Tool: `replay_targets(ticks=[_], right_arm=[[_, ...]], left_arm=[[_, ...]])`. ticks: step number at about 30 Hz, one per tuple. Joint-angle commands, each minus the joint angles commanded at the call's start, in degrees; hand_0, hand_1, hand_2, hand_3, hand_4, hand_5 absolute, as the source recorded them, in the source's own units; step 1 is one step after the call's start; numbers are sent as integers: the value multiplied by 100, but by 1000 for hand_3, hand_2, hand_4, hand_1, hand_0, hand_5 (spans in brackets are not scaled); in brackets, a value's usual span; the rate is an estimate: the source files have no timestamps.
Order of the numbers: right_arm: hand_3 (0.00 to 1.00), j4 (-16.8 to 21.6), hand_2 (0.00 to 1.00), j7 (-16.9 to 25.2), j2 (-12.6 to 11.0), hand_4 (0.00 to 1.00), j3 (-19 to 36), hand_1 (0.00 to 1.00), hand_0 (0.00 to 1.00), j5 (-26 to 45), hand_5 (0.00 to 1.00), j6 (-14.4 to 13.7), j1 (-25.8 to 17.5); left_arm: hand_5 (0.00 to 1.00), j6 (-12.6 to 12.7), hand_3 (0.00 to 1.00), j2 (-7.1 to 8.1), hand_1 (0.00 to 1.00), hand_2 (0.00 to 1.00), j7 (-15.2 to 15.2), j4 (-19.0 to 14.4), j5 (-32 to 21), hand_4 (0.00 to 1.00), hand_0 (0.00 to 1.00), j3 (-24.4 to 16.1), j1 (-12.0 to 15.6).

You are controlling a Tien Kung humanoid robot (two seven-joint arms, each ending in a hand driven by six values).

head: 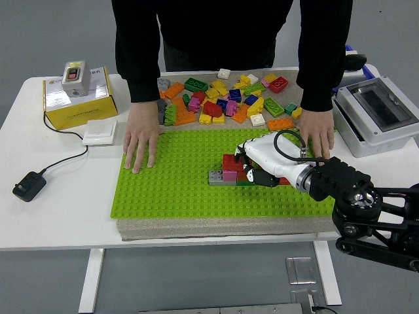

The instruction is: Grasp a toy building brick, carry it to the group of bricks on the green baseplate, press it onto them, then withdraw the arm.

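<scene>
Right hand: the robot's right hand (256, 163) comes in from the right side and lies low over the green baseplate (170, 190). It has a white back and black fingers.

Fingers: the fingers (258, 175) are curled down onto the group of bricks (237, 171). They seem to press on a brick there, but the hand hides which one, so I cannot tell if they pinch it or only push on it.

Group of bricks: it sits on the baseplate, right under and just left of the fingers. A red brick (231, 161) sticks up beside the fingertips (on their left). A pink brick (230, 175) and a grey brick (215, 176) lie lower, a bit further left of the fingers. A strip of red shows under the hand's right side.

Loose bricks: a pile of loose bricks (226, 98) in many colours lies past the far edge of the baseplate, well beyond the fingers.

Person: a person in black sleeves stands at the far side. One hand (140, 142) lies flat on the baseplate's left part, well apart from the fingers. The other hand (319, 137) rests on its right edge, just behind the robot's wrist.

Left hand: not seen.
</scene>
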Motion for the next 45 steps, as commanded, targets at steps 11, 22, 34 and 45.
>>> replay_targets(ticks=[11, 22, 34, 45], right_arm=[[647, -58, 663, 11, 5, 2, -34, 109, 2, -1, 336, -24, -30], [646, -43, 658, 2, 15, 2, -99, 107, 2, -42, 337, -41, -52], [640, -49, 657, 9, 21, 2, -119, 106, 2, -35, 343, -55, -53], [642, -24, 655, 15, 28, 2, -133, 105, 2, -168, 330, -96, -56]], left_arm=[[608, 10, 588, -5, 602, 430, -14, 0, -19, 138, 629, 10, 6], [610, 27, 588, -10, 602, 429, -37, 0, -4, 140, 628, 5, 15], [611, 40, 588, -2, 601, 429, -70, 0, -32, 141, 627, 34, 0], [611, 48, 588, -8, 601, 429, -99, 0, -40, 143, 625, 37, -17]])
